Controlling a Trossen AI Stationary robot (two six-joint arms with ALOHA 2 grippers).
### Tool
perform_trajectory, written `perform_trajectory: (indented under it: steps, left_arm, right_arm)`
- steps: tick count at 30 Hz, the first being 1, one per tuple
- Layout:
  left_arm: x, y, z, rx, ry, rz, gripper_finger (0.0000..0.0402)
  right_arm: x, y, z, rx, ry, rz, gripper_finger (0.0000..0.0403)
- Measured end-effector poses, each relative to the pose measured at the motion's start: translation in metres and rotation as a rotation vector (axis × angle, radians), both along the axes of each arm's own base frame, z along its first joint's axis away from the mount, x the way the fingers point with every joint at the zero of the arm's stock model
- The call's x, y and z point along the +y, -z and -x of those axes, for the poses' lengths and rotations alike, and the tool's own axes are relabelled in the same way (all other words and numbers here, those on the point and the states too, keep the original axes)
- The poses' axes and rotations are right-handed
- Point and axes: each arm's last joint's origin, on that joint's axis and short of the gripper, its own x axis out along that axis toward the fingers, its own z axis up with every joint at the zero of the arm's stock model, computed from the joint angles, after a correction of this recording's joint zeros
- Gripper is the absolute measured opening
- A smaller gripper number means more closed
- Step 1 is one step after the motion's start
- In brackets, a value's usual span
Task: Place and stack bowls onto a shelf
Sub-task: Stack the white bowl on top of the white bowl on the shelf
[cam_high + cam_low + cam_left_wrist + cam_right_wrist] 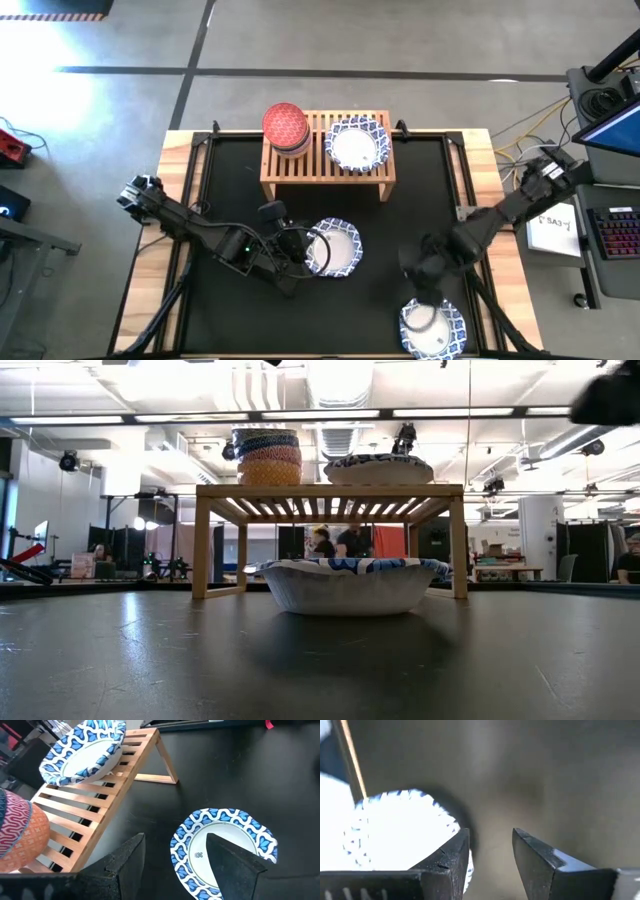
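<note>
The light-wood shelf point(328, 160) stands at the far middle of the table. On it sit a stack of small bowls with a red one on top point(286, 127) and a white blue-rimmed bowl point(357, 143). A second white bowl point(338, 247) rests on its base on the black mat. My left gripper point(175, 865) is open above that bowl's left rim, one finger over the inside and one outside. A third white bowl point(432, 327) sits near the front right edge. My right gripper point(490, 852) is open above it, beside its rim.
The low view shows the middle bowl point(350, 585) on the mat in front of the shelf point(330, 490), with free space under the slats. Black mat lies open at the left and far right. Cables and a keyboard point(620, 235) lie beyond the table's right edge.
</note>
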Motion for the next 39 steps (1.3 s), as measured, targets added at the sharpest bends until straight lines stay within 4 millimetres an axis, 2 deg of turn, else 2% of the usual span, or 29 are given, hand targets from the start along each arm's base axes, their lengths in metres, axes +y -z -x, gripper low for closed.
perform_trajectory:
  steps: [7, 15, 22, 30, 39]
  left_arm:
    - [0.000, -0.001, 0.000, -0.017, -0.016, -0.015, 0.0194]
    - [0.001, -0.003, -0.001, -0.068, -0.052, -0.004, 0.0194]
    - [-0.001, -0.006, -0.004, -0.119, -0.060, 0.011, 0.0194]
    - [-0.001, -0.007, -0.003, -0.120, -0.059, 0.011, 0.0194]
    - [-0.001, -0.007, -0.004, -0.121, -0.058, 0.012, 0.0194]
  right_arm:
    - [0.035, 0.028, 0.013, -0.010, -0.149, -0.017, 0.0139]
    - [0.054, 0.054, 0.024, 0.053, -0.287, 0.056, 0.0139]
    - [0.060, 0.066, 0.021, 0.040, -0.359, 0.109, 0.0139]
    - [0.064, 0.091, 0.017, 0.036, -0.405, 0.113, 0.0139]
    - [0.072, 0.099, 0.012, 0.023, -0.464, 0.061, 0.0128]
